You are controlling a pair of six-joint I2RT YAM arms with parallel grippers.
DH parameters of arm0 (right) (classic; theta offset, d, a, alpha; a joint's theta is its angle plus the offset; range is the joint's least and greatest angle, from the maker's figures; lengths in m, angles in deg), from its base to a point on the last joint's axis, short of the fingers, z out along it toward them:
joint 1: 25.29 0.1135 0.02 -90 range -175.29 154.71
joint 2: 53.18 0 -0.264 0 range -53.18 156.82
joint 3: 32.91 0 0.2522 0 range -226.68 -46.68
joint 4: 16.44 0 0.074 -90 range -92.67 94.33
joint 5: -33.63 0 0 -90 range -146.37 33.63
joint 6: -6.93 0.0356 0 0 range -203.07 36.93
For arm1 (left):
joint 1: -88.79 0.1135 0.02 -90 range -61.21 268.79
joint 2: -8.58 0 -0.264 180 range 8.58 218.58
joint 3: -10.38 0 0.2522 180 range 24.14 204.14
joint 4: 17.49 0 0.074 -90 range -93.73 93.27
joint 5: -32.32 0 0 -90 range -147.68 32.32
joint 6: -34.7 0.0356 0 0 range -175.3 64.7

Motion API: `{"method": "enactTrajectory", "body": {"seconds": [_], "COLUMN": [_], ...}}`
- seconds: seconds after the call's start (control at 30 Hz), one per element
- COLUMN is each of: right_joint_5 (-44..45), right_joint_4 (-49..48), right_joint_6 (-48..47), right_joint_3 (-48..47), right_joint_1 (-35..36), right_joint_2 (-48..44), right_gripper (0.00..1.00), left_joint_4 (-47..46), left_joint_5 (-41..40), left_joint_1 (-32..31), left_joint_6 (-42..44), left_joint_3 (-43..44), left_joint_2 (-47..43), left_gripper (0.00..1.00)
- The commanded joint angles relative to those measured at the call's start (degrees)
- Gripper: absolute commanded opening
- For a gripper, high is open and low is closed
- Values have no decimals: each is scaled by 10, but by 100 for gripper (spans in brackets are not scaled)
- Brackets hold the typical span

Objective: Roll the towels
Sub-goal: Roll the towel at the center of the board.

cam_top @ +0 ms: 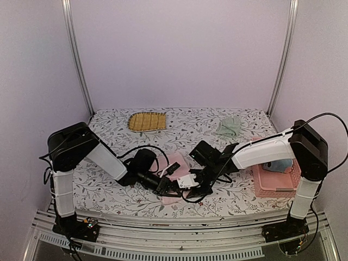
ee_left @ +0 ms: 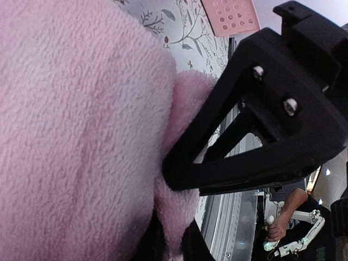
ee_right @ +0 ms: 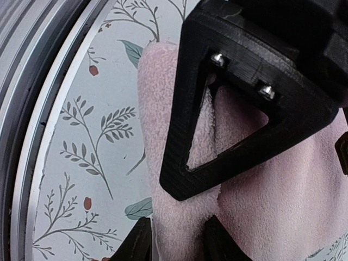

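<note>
At the front edge of the desk (cam_top: pixel 109 196), left fingers (ee_left: pixel 152 246) clamp narrowly on the pink towel (cam_top: pixel 177 161) and right fingers are closing on it.

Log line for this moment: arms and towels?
left fingers: shut on pink towel | right fingers: closing on pink towel | green towel: back right, not rolled | blue towel: in pink basket

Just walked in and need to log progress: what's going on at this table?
Both arms are working on the pink towel near the front of the table. The left hand is pinched shut on one fold. The right hand, close beside it, is closing on another. The towel is bunched, not a finished roll. The green towel lies loose at the far right, and the blue towel sits in the pink basket.
</note>
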Motion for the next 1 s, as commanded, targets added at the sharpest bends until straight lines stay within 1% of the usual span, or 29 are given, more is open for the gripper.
{"method": "enactTrajectory", "body": {"seconds": [0.0,0.03,0.1,0.13,0.2,0.23,0.27,0.37,0.47,0.57,0.63,0.67,0.7,0.77,0.8,0.9,0.97], "right_joint_5": [20,25,27,26,17,7,-8,-75,-154,-195,-221,-233,-247,-271,-281,-300,-300], "right_joint_4": [-21,-23,-21,-16,9,31,54,137,215,270,310,330,353,396,421,474,483], "right_joint_6": [-9,-11,-14,-16,-16,-16,-13,10,39,64,78,87,91,97,97,94,93], "right_joint_3": [6,7,7,6,-4,-13,-23,-56,-97,-136,-175,-196,-224,-277,-306,-374,-400], "right_joint_1": [9,10,10,10,10,11,10,10,10,7,-4,-12,-21,-42,-51,-68,-74], "right_joint_2": [32,35,43,46,52,55,57,62,89,130,169,190,214,262,294,358,381], "right_gripper": [32,30,23,20,10,7,6,4,3,4,4,4,4,4,4,4,5], "left_joint_4": [67,66,67,68,95,112,122,135,101,84,105,117,131,158,171,199,206], "left_joint_5": [-37,-37,-35,-33,-53,-73,-103,-188,-264,-332,-397,-439,-489,-582,-613,-669,-683], "left_joint_1": [4,5,5,6,6,7,7,7,6,-12,-51,-79,-115,-181,-212,-281,-303], "left_joint_6": [9,11,17,22,47,61,71,87,78,92,129,161,175,181,177,182,207], "left_joint_3": [-12,-14,-17,-19,-21,-26,-35,-75,-138,-195,-210,-216,-222,-236,-240,-244,-243], "left_joint_2": [30,29,23,17,-4,-22,-60,-148,-244,-333,-382,-405,-424,-456,-469,-492,-487], "left_gripper": [0,0,0,3,17,23,28,39,42,48,49,49,48,47,45,42,42]}}
